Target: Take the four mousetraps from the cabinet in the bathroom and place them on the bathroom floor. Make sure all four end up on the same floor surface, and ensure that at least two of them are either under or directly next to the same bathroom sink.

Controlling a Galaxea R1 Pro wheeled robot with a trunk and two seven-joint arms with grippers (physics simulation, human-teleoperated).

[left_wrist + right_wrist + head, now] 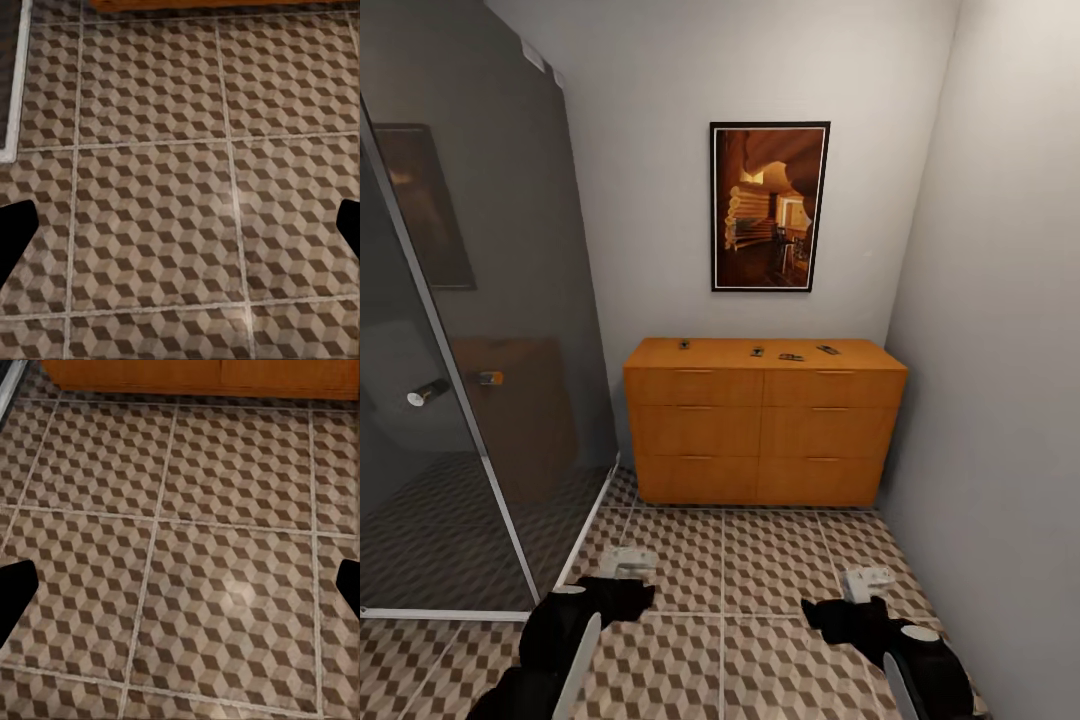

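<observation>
**Four traps on the cabinet top, both arms low and empty**

At the far left, a smoked glass shower screen (470,330) is seen, with a pale frame rail along its base and a short metal handle (428,392) at mid height. Near the bottom of the head view the left gripper (628,562) is held low over the bathroom floor (760,560); in the left wrist view its dark fingers sit at the two edges with bare tile between, so it is spread apart and carries nothing. Further in, the cabinet (760,430) stands against the far wall, well apart from both arms. On its top four mousetraps are laid in a row: one at the left (684,344), one near the middle (757,351), then two close together (791,357) and (827,349). Above them a framed picture (769,206) is hung. The right gripper (867,583) is likewise parted and empty over the tiles.

Trouble is judged likeliest from the traps' small, flat shape: a pinch could slide off and a trap be pushed off the back edge. The narrow room leaves the glass screen and the right wall (1000,350) close to the elbows on the approach. No sink is visible.
</observation>
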